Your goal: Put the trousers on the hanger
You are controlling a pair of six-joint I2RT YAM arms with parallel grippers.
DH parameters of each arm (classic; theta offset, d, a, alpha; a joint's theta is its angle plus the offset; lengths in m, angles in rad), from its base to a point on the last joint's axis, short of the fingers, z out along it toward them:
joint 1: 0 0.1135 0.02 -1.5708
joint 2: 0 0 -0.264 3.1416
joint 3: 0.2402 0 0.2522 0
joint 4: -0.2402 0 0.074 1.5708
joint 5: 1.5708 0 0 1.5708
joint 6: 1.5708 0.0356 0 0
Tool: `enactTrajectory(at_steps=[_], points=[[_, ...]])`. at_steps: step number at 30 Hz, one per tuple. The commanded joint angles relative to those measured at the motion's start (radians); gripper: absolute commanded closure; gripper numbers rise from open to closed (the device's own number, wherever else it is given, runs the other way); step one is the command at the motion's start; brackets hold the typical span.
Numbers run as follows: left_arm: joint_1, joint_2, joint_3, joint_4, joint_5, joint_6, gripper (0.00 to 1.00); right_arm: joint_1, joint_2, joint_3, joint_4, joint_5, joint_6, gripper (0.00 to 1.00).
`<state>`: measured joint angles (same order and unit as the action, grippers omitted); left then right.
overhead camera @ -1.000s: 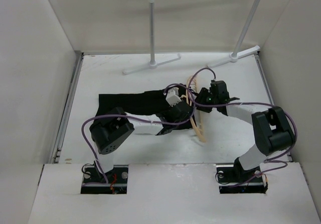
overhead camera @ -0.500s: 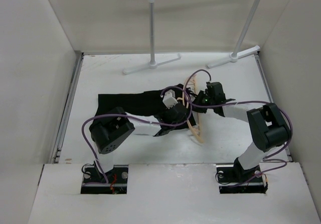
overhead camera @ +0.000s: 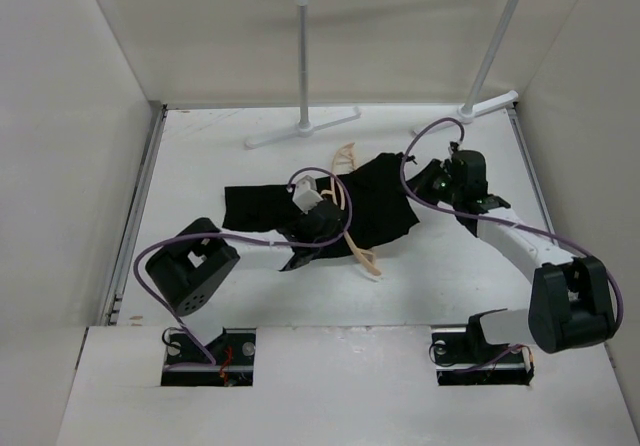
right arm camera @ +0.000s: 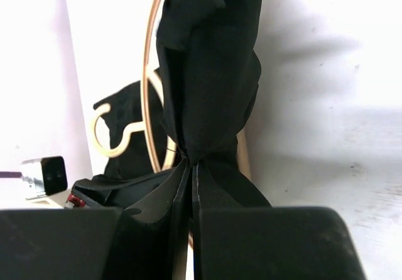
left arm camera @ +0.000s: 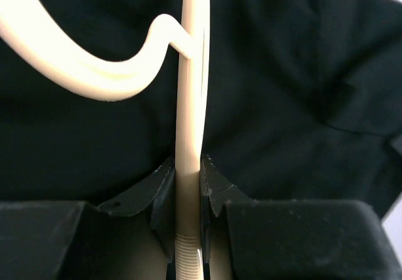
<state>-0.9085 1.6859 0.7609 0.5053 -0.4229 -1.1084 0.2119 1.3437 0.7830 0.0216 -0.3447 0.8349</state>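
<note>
Left gripper (left arm camera: 188, 178) clamped on hanger (left arm camera: 190, 91); right gripper (right arm camera: 191, 167) clamped on trousers (overhead camera: 380, 201).
Left fingers pinched the hanger's shoulder bar. Right fingers held a bunched fold of cloth, raised. Trousers lay mid-table (overhead camera: 200, 146), spread leftward, apparently threaded through the hanger frame, though the overhead view was too cluttered to confirm.

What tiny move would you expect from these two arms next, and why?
Probably the right pincer, shut on the trousers, draws them farther across the hanger, which the left pincer clamps: more cloth seems to lie left of it.
</note>
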Motion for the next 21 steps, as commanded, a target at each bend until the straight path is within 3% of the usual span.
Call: enactTrajectory(at_steps=[1,11,21], points=[[0.021,-0.090,-0.044,-0.037,-0.011,0.039,0.99,-0.039,-0.034,0.032,-0.031,0.029,-0.006,0.93],[0.081,-0.327,-0.175,-0.191,-0.025,0.127,0.99,-0.125,-0.034,-0.021,-0.038,0.041,-0.010,0.93],[0.049,-0.348,-0.081,-0.295,-0.082,0.289,0.99,-0.118,0.028,-0.068,-0.017,0.092,-0.007,0.93]])
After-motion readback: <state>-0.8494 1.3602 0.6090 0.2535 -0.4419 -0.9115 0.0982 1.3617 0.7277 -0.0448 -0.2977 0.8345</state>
